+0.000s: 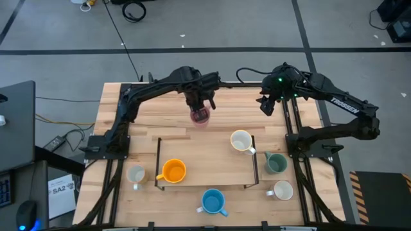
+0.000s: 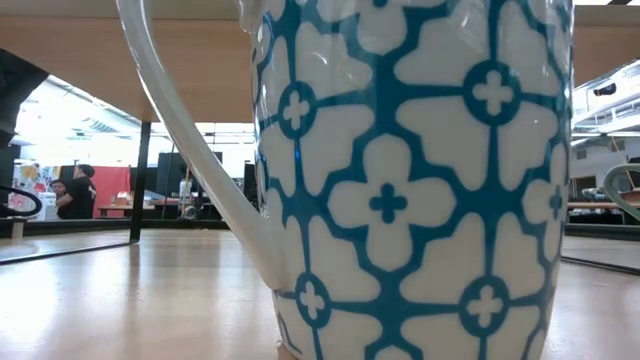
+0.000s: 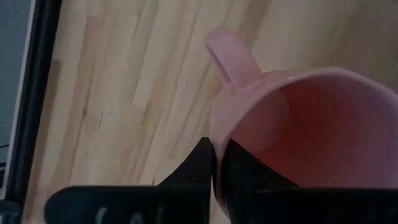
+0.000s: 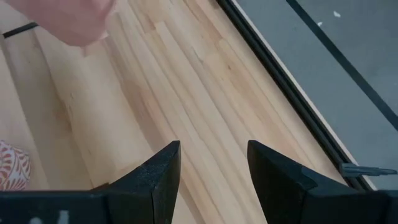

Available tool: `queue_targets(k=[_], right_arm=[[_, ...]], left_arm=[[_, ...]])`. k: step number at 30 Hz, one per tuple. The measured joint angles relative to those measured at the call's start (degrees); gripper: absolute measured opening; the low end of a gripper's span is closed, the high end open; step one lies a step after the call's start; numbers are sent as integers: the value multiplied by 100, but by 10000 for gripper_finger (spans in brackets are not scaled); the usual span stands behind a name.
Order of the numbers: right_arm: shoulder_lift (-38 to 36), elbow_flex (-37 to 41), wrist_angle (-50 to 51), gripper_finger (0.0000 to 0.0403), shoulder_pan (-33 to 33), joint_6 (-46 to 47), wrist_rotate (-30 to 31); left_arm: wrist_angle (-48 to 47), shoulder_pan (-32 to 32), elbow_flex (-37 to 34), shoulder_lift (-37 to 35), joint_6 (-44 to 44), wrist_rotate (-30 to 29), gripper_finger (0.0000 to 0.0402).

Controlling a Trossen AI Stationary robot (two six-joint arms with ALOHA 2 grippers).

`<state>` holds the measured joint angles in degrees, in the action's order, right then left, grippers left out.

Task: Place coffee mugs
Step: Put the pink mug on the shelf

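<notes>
Fingers of my left gripper (image 3: 214,171) are pinched shut on the rim of the pink mug (image 3: 311,134), one finger inside the cup and one outside, its handle pointing away from me. From above, I hold that mug over the far middle of the table (image 1: 144,112), just beyond the low black rack (image 1: 205,184) that frames the centre. The mug hangs well clear of the wood.

My right gripper (image 4: 211,168) waits with its fingers partly open and nothing between them, over bare boards near the far right edge.

Other mugs are spread nearer: the orange mug (image 1: 173,171) inside the rack, a cream mug (image 1: 241,140) at its right end, the dark green mug (image 1: 276,163) and a white mug (image 1: 282,190) beyond that, the blue mug (image 1: 212,201) in front, a pale mug (image 1: 135,174) to the left.

I judge this the carrying step. Next I need to bring the pink mug toward an open spot, probably within the rack, lower it level until the base seats, then let go.
</notes>
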<state>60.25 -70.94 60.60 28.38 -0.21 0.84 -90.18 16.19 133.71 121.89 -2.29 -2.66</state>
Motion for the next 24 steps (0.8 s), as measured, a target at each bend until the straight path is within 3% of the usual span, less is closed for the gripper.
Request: queue_targets(k=[12,24], right_arm=[[-2,0,-5,191,0,7,-29],[-2,0,-7,191,0,7,-46]], left_arm=[[16,-659,-2,-379,-230,139,24],[15,-1351,-2,-403,-303,889,26]])
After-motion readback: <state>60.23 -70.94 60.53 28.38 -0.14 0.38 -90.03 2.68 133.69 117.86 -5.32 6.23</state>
